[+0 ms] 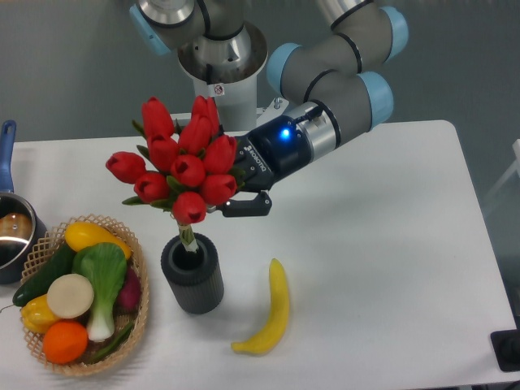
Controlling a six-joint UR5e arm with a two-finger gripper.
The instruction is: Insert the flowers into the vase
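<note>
The gripper [234, 195] is clamped on the flowers [180, 168], whose stems dip into the vase [193, 274] at six o'clock.

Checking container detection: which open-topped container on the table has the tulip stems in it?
The vase, the dark ribbed cylinder left of the banana. The flowers have their stems in its opening; the wicker basket holds vegetables, and the pot sits at the left edge.

Below the gripper [236, 195] the vase [192, 273] blocks descent; the banana [270, 309] lies just beside it (lower right). Right of the gripper the bench [390, 236] lies open; the basket [134, 313] crowds the lower left.
</note>
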